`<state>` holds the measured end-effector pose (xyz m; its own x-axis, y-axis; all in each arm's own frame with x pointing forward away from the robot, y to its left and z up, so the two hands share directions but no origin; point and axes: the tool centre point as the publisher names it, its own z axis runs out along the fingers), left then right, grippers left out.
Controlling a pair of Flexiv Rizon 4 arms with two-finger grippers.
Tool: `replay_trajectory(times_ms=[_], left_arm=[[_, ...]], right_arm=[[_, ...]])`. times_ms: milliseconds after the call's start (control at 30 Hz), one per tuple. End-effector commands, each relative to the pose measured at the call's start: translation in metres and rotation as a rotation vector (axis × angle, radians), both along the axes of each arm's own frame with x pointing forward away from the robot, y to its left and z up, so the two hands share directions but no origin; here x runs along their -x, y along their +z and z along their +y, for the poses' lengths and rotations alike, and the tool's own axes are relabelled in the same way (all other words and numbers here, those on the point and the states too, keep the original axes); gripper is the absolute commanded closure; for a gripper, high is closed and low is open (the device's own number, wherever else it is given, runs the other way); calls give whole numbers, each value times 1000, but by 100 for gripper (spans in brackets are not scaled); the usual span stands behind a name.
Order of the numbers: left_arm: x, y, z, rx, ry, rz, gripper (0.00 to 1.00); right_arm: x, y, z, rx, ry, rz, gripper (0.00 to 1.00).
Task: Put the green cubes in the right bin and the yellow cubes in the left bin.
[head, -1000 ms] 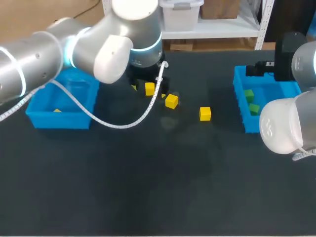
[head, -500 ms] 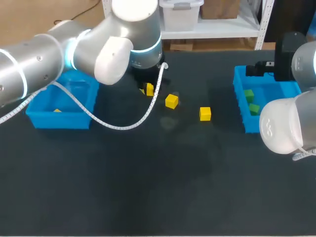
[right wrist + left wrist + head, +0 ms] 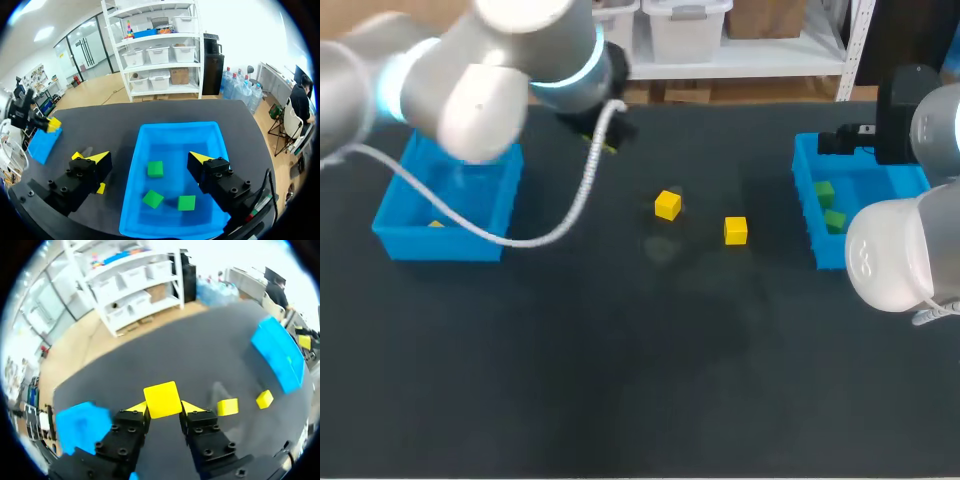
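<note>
Head view: the left bin [image 3: 435, 245] is set by the left edge of the dark counter [image 3: 620, 380], with a binned yellow cube [image 3: 436, 223] inside. In the left wrist view, a held yellow cube [image 3: 162, 399] is clamped between the left jaws, its face slightly skewed. Mid-counter, one loose yellow cube [image 3: 667, 205] and a second yellow cube [image 3: 736, 230] lie apart, ringed by open surface. At the right edge, the right jaws are held spread above the right bin [image 3: 175, 140], where three green cubes [image 3: 155, 169] lie.

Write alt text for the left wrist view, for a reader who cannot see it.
The left gripper is shut on a yellow cube above the table. Two loose yellow cubes and the right bin lie beyond; the left bin is beside the gripper.
</note>
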<state>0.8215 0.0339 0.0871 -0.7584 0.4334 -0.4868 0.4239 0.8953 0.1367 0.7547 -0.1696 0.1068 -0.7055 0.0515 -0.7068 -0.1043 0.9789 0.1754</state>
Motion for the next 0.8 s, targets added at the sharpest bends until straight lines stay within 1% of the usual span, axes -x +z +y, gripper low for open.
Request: replay_trajectory(times_ms=[33,100,167,233,333,433,533,567,633,667,700,733,767,800], left_arm=[[55,53,69,50,67,-191,100],[56,59,96,39,132,-219,100],[59,62,121,32,192,-230,100],[63,62,145,25,249,-227,100],[70,58,171,20,310,-207,100],[76,49,185,10,333,-174,100],[80,36,190,-5,341,-132,100],[81,30,191,-23,342,-121,100],[82,22,191,-34,348,-98,100],[82,18,192,-40,360,-89,93],[81,14,194,-42,372,-84,67],[81,12,196,-46,374,-78,47],[80,11,197,-47,375,-74,13],[80,11,198,-42,378,-72,0]], right_arm=[[0,0,0,3,-2,1,0],[0,0,0,3,-2,1,0],[0,0,0,3,-2,1,0],[0,0,0,3,-2,1,0],[0,0,0,3,-2,1,0],[0,0,0,3,-2,1,0],[0,0,0,3,-2,1,0],[0,0,0,3,-2,1,0],[0,0,0,3,-2,1,0],[0,0,0,3,-2,1,0],[0,0,0,3,-2,1,0],[0,0,0,3,-2,1,0],[0,0,0,3,-2,1,0],[0,0,0,3,-2,1,0]])
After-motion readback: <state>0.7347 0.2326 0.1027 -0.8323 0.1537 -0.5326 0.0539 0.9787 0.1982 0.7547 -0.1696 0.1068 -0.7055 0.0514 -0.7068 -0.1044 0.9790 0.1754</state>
